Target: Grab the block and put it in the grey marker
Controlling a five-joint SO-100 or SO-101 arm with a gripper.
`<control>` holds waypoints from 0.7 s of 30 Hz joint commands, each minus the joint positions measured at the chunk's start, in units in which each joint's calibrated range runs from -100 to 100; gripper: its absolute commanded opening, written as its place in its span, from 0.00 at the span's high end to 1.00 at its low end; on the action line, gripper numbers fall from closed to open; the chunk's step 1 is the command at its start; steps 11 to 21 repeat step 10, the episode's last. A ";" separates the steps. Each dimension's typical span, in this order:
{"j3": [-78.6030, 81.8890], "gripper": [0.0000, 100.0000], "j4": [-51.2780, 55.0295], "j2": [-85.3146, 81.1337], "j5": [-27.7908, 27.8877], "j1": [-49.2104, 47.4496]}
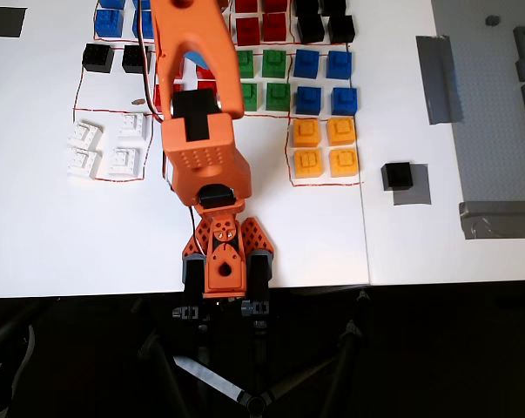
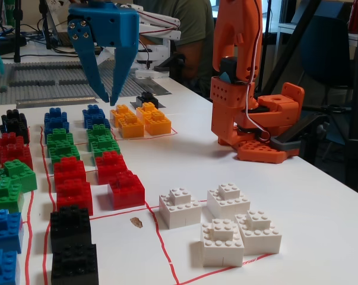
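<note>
1. in the fixed view your tool point(image 2: 109, 97) hangs in the air above the far rows of bricks, its blue fingers point(image 2: 89, 71) pointing down with the tips drawn almost together and nothing between them.
2. in the overhead view the tool itself is hidden under the orange arm point(image 1: 197, 122), so you only get its state from the fixed view.
3. the block point(image 1: 398, 176) sits well away from the tool, on the right side of the bench point(image 1: 271, 235) in the overhead view, beyond the red outline around the orange bricks point(image 1: 325, 145).
4. the block rests on the top-left corner of the grey marker point(image 1: 414, 193), with its left edge hanging a little off the patch; the marker's lower and right parts are bare.
5. in the fixed view the block point(image 2: 147, 98) shows as a small dark shape behind the orange bricks point(image 2: 141, 119); it is too small there to judge how it lies on the patch.
6. the white bricks point(image 2: 222, 221) stand in the foreground of the fixed view, inside a red outline, near the arm's base point(image 2: 257, 127).
7. red, green, blue and black bricks stand in rows on the left of the fixed view, below and in front of the tool.
</note>
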 commanded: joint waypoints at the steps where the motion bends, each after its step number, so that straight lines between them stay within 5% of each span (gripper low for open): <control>1: -2.36 1.00 0.43 -3.91 -0.63 0.44; 21: -2.18 1.00 0.35 -3.91 -0.68 0.11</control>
